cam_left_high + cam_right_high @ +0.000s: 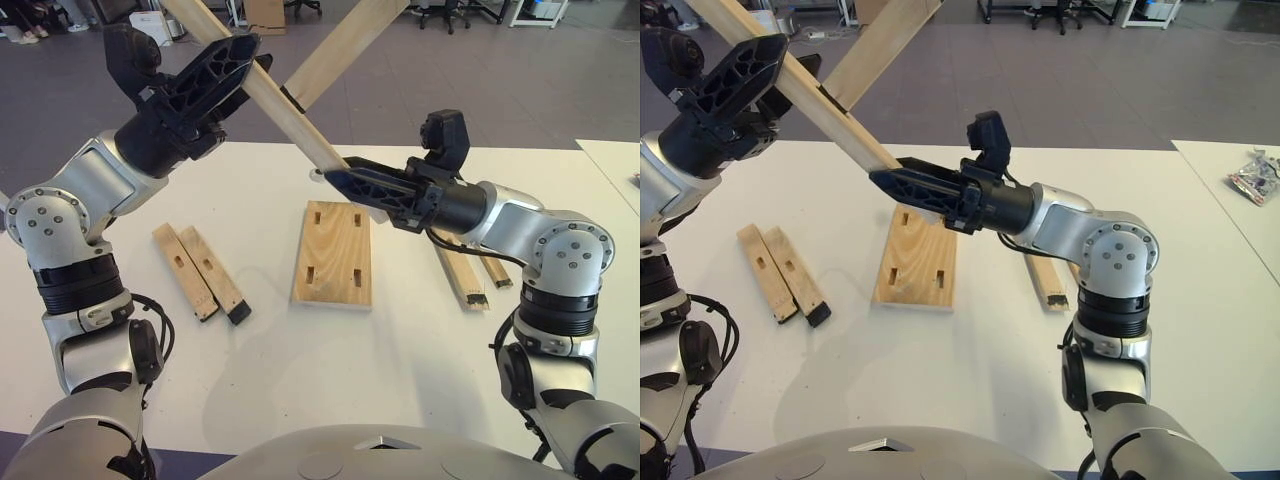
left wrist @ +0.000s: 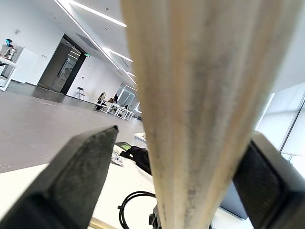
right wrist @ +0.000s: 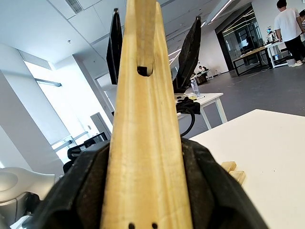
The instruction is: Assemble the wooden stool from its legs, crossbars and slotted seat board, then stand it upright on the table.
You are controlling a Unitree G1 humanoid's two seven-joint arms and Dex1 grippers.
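Stool in mid-assembly. At the left, two short bars (image 1: 180,265) are lying side by side on the table (image 1: 260,370). The left gripper (image 1: 250,65) is clenching a long bar (image 1: 300,130) high in the air, and a second bar (image 1: 345,45) is crossing it just below that grip. The long bar is slanting down toward the far edge of the seat board (image 1: 335,255), which is lying flat at the centre, slots up. The right gripper (image 1: 335,175) is pinching the long bar's lower end; beneath its arm more bars (image 1: 462,275) are lying on the table. Judged step: joining frame pieces in the air, with the seat not yet fitted. The next move is calling for both arms working together, keeping the crossing joint from slipping. The eye views are giving the table layout. The right wrist view is adding the dark notch (image 3: 145,71) at the crossing, and the left wrist view the fingers (image 2: 76,181) closing on either side of the bar.
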